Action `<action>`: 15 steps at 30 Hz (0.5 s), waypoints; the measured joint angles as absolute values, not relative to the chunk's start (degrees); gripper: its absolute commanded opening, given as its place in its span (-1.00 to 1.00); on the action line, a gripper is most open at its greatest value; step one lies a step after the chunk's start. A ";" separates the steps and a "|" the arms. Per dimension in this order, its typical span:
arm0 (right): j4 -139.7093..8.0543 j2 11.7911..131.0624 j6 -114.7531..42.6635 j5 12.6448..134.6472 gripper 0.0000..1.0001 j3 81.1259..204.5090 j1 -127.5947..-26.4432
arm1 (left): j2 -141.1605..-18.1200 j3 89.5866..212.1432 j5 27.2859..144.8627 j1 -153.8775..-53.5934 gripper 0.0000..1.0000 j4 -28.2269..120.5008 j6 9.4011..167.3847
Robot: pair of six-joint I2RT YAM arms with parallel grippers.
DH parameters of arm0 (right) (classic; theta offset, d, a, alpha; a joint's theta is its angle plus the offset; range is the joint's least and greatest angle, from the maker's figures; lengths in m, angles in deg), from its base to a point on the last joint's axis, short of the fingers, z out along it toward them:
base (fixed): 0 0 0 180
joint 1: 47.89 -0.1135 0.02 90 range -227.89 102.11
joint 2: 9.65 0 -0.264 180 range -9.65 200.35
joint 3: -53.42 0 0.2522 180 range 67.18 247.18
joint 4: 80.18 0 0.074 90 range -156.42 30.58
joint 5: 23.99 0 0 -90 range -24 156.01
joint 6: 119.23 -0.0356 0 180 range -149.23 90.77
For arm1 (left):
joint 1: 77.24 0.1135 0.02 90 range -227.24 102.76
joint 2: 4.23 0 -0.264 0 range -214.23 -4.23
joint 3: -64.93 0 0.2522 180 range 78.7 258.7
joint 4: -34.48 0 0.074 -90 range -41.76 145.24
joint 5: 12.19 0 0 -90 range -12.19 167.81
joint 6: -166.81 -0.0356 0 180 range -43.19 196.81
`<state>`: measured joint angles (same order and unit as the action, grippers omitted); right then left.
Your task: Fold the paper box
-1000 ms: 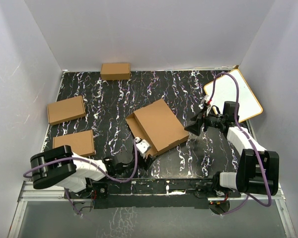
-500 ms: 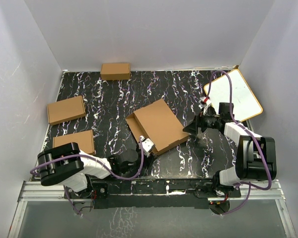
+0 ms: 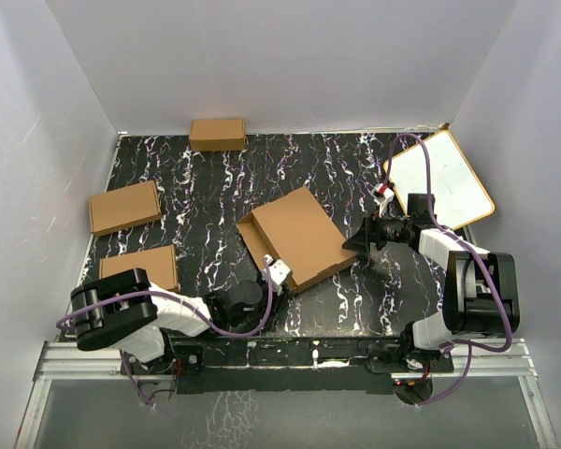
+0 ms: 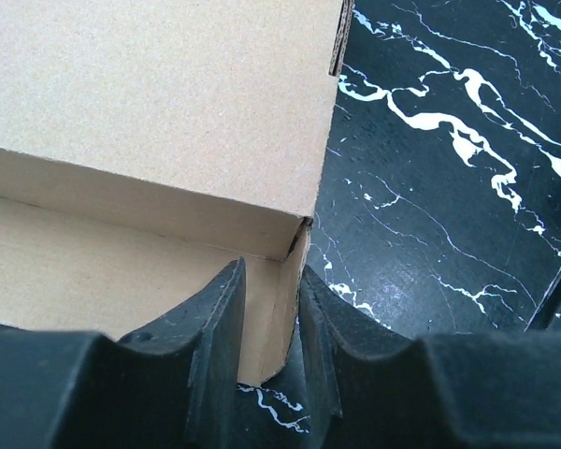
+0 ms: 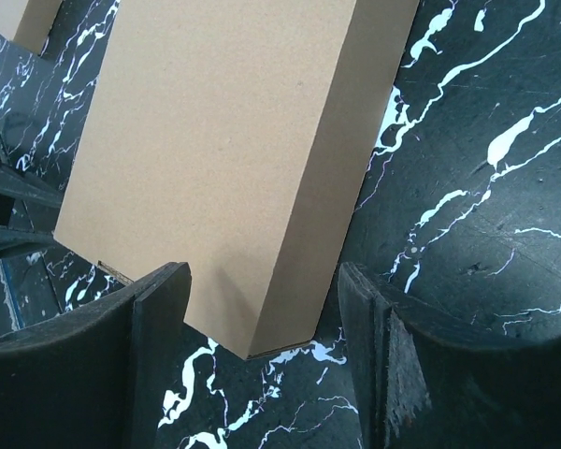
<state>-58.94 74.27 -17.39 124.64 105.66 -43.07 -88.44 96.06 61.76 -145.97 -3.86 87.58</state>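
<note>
The paper box (image 3: 297, 236) is seen lying at the centre of the table (image 3: 206, 178), turned askew, its long sides running from 11 to 5 o'clock. It is plain brown corrugated cardboard, already shaped into a shallow rectangle: a flat lid panel is laid over most of it, and a strip of the inside is left uncovered along the 9 o'clock side. Whether the lid is tucked in cannot be told, and the inside is mostly covered by the panel. In both wrist views the box is cut off by the frame. From above, the fingers of the left hand (image 4: 269, 273) are lost under its own wrist at the box's 7 o'clock corner; the left wrist view alone shows them brought close together on the short upright wall at that corner, one finger on each side, with the lid's edge just above. The right hand (image 5: 262, 273) is shown at the box's 3 o'clock corner with its fingers spread wide, the corner lying between them; nothing is gripped there, and contact cannot be judged. Only the top view takes in all three smaller boxes (image 3: 217, 134) (image 3: 124, 207) (image 3: 140, 268) towards 9 to 11 o'clock and the white board (image 3: 439, 178) at 2 o'clock.
</note>
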 measured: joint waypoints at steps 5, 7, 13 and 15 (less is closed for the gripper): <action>-58.92 75.01 -17.66 124.37 0.37 105.68 -43.47 | -88.44 96.06 61.76 -145.97 -0.68 -3.83 87.82; -58.92 75.05 -17.77 124.37 0.37 105.66 -43.47 | -88.44 96.06 61.78 -145.97 -0.71 -3.86 87.84; -58.96 75.29 -18.79 124.40 0.38 105.68 -43.55 | -88.42 96.06 61.78 -145.97 -0.91 -3.99 87.71; -59.00 75.60 -19.36 124.40 0.38 105.68 -43.64 | -88.33 96.06 61.87 -145.97 -0.95 -4.01 87.45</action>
<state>-59.00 75.60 -19.36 124.40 105.68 -43.64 -88.33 96.06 61.87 -145.97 -4.01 87.45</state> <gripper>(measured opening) 0.688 0.060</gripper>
